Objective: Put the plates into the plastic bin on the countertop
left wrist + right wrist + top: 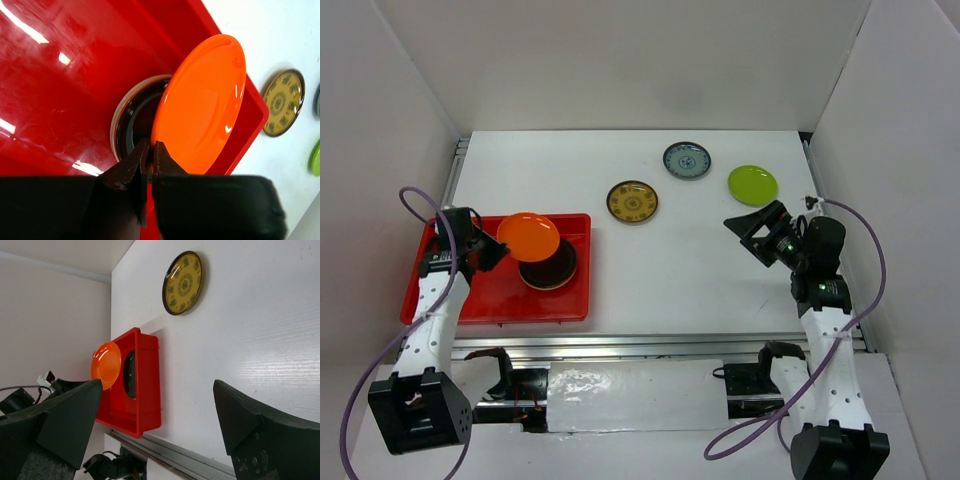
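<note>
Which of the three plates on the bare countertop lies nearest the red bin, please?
The brown-yellow patterned plate; the blue-grey plate and lime green plate lie farther right.

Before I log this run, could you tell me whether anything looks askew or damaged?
Nothing spilled or damaged; only the orange plate, pinched by the left fingers, hangs tilted over the dark plate in the red bin.

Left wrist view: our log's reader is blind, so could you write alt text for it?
The left arm's jaws are shut on the rim of an orange plate, holding it tilted above a black plate that lies in the red plastic bin. Beyond the bin, a brown-yellow patterned plate lies on the white countertop.
</note>
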{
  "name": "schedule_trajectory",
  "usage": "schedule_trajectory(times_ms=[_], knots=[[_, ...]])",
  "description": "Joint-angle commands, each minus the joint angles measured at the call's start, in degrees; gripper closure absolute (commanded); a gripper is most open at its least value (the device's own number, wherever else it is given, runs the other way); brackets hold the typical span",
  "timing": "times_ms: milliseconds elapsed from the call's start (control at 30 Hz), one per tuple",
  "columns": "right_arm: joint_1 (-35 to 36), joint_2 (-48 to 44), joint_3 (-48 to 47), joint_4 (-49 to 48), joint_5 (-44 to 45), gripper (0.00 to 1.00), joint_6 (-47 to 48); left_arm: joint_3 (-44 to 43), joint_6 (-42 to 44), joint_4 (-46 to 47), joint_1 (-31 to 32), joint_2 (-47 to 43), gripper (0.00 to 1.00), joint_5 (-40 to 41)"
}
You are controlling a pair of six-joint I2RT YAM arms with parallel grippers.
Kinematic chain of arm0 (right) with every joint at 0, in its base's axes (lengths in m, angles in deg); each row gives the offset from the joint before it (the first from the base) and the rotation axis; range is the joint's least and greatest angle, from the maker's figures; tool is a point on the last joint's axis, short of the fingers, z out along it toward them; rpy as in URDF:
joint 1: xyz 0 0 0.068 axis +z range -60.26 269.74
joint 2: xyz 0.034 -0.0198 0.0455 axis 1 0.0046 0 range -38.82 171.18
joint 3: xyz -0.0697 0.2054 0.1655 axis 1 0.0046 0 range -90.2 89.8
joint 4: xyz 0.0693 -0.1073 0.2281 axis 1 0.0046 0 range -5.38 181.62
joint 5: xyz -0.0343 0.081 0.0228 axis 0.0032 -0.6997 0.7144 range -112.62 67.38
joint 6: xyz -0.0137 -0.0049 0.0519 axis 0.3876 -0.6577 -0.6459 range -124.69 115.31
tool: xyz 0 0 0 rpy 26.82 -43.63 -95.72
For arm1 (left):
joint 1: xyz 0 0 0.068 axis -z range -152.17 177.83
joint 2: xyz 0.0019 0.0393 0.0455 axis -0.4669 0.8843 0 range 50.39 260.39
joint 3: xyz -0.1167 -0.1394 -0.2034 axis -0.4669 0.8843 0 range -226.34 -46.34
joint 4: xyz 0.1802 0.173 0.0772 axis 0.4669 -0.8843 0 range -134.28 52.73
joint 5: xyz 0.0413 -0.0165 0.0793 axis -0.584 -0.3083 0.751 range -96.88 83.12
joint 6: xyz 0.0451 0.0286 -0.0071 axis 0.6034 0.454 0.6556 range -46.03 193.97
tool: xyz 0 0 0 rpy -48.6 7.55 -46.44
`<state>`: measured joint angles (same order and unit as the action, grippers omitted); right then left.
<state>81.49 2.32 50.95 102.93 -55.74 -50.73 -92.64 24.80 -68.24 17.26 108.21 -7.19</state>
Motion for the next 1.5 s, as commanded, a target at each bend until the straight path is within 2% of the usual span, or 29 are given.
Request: schedule_trajectory(times_ms=[0, 133, 167, 200, 267, 300, 367, 433, 467, 500, 567, 700, 767, 800, 833, 967, 1133, 1233, 1267, 1333, 1367, 1467], knots=[[0.7, 0.8, -1.1, -4.1, 1.4, 0.00, -0.1, 0.3, 1.9, 2.4, 0.8, -2.4, 1.00, -3.0], [1.6, 2.0, -0.4, -5.5, 1.5, 0.00, -0.5, 2.0, 2.6, 3.6, 1.2, -1.3, 1.00, -3.6], [1.8, 2.2, -0.3, -5.7, 1.5, 0.00, -0.5, 2.2, 2.8, 3.7, 1.2, -0.5, 0.96, -4.2], [2.1, 2.5, -0.3, -5.9, 1.6, 0.00, -0.4, 2.2, 2.9, 3.5, 1.1, -0.1, 0.81, -3.9], [3.4, 3.8, -1.0, -5.6, 2.5, 0.00, 0.4, 2.5, 3.1, 2.8, 1.3, -0.2, 0.69, -3.2], [3.9, 4.3, -1.2, -5.2, 3.1, 0.00, 0.6, 2.8, 2.9, 2.6, 1.2, -0.5, 0.59, -2.7], [5.7, 5.3, -1.3, -5.6, 4.6, 0.00, 0.9, 3.1, 2.7, 1.4, 1.3, -2.1, 0.50, -1.9], [7.6, 7.1, -1.2, -7.3, 6.0, 0.00, 0.4, 3.2, 3.1, 1.0, 1.7, -3.9, 0.36, -2.1], [8.0, 8.1, -1.3, -7.9, 6.4, 0.00, 0.3, 2.9, 3.2, 0.4, 2.2, -4.5, 0.36, -1.4], [10.6, 11.0, -1.6, -10.5, 6.8, 0.00, 0.3, 1.9, 3.5, -0.2, 2.8, -5.2, 0.01, -0.6], [17.7, 16.4, -5.3, -10.9, 8.3, 0.00, 1.8, 0.1, 4.9, -2.2, 5.4, -6.9, 0.01, 2.1], [27.3, 38.6, -15.2, -8.6, 18.4, 0.00, 3.0, -6.2, 7.2, -8.2, 9.6, -7.8, 0.01, 8.6], [27.5, 44.4, -16.9, -14.3, 16.5, 0.00, 1.1, -7.8, 9.9, -9.0, 10.0, -7.6, 0.01, 9.0], [27.6, 50.2, -18.1, -15.9, 14.2, 0.00, 0.0, -10.2, 10.6, -11.5, 11.5, -6.9, 0.01, 9.6], [27.8, 53.3, -22.0, -16.5, 13.7, 0.00, -0.1, -11.4, 13.1, -12.4, 12.4, -6.6, 0.01, 9.7], [28.9, 68.2, -33.2, -13.9, 14.1, 0.00, 0.1, -17.1, 16.3, -17.2, 14.2, -5.8, 0.01, 13.0], [29.0, 77.2, -43.8, -9.7, 16.6, 0.03, -1.2, -19.0, 19.0, -19.7, 14.2, -7.4, 0.01, 14.2], [29.3, 82.0, -49.2, -3.9, 19.9, 0.10, -2.0, -19.3, 19.6, -20.2, 14.0, -8.4, 0.01, 13.2], [29.3, 83.3, -49.7, -2.8, 20.5, 0.19, -3.0, -19.6, 19.7, -20.3, 13.9, -8.7, 0.01, 13.1], [29.3, 84.4, -51.4, -1.9, 21.3, 0.28, -3.6, -19.9, 19.9, -20.4, 13.9, -9.6, 0.01, 13.1], [29.3, 85.2, -51.8, -1.1, 22.1, 0.38, -4.1, -20.2, 19.9, -20.4, 13.8, -10.0, 0.01, 12.8], [29.2, 85.2, -52.1, -1.4, 23.2, 0.59, -4.9, -20.5, 20.3, -20.5, 13.8, -10.2, 0.01, 12.3]])
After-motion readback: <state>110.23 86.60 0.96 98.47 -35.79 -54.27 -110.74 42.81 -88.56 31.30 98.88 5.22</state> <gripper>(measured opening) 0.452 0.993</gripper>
